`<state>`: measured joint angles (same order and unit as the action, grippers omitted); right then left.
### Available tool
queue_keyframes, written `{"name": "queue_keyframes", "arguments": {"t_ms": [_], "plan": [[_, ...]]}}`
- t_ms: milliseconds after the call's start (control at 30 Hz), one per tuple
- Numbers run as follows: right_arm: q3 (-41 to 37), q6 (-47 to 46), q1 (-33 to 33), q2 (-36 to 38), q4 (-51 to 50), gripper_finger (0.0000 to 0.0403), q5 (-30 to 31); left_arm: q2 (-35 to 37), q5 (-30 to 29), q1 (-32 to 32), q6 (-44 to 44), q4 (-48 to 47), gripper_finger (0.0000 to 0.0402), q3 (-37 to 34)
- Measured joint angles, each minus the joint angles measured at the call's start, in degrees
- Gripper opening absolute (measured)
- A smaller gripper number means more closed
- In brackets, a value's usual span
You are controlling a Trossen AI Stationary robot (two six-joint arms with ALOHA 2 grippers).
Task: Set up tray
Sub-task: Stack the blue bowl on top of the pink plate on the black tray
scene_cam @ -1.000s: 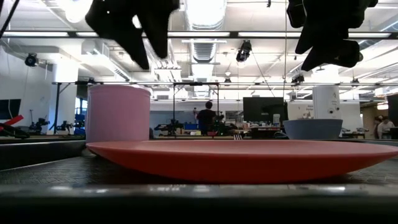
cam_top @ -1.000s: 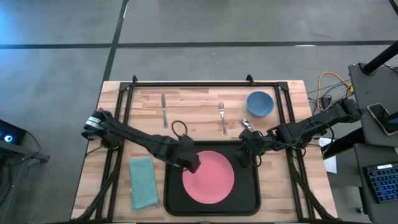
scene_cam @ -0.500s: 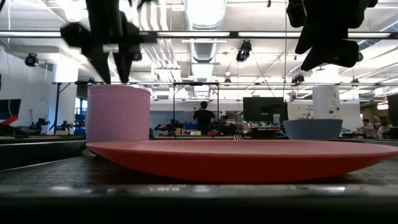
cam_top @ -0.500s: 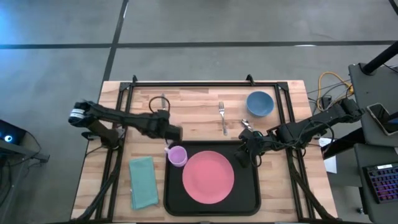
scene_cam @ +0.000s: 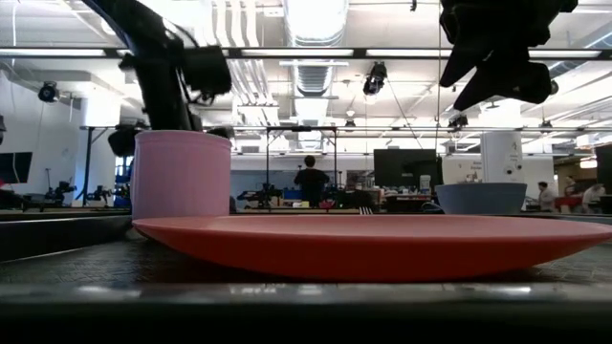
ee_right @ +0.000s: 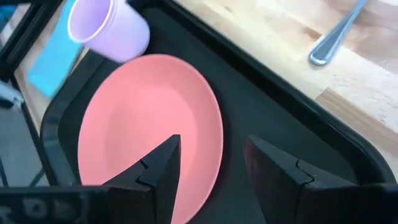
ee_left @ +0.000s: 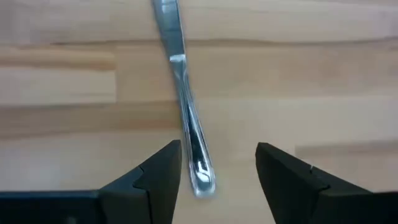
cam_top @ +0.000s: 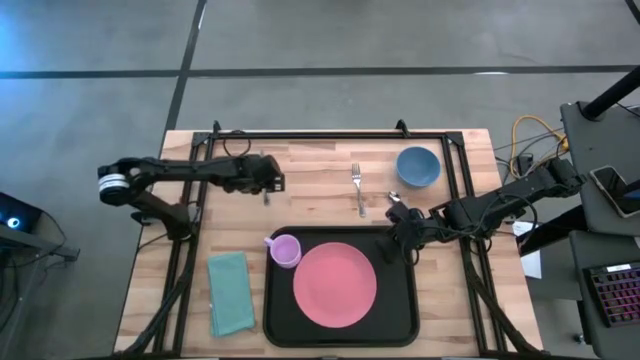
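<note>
1. High view shows the black tray at the near middle of the counter, carrying the pink plate and a lilac cup at its far left corner.
2. Left gripper hangs over the knife on the bare wood, jaws released, with the handle end lying between them but nearer one finger. The likely risk: closing off-centre would push the knife sideways or pinch only its tip.
3. A thin, flat knife on wood is hard to lift; the jaws may scrape the counter or slip off.
4. Right gripper hovers over the tray's far right corner, jaws spread and holding nothing, near a spoon. If both arms head for the tray together, they could collide.
5. Carrying the knife in low could tip the cup.
</note>
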<state>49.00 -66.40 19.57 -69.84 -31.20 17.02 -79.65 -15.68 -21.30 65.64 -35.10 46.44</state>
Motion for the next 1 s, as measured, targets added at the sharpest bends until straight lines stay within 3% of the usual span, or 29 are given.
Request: {"name": "queue_keyframes", "arguments": {"t_ms": [200, 567, 1000], "plan": [[-0.16, -2.68, -0.38, 0.00, -0.06, 0.0166, 3.43, -5.56, 0.17, -3.77, -5.35, 0.58, 0.0207, 0.24], [-0.71, -3.77, -2.01, 0.00, -0.08, 0.0166, 4.15, -15.06, -2.44, -4.69, -8.85, -0.05, 0.0208, 5.15], [-0.71, -7.55, -2.03, 0.00, -6.67, 0.0166, 3.97, -9.36, -0.69, -4.49, -9.45, -0.73, 0.0208, 5.25]]}}
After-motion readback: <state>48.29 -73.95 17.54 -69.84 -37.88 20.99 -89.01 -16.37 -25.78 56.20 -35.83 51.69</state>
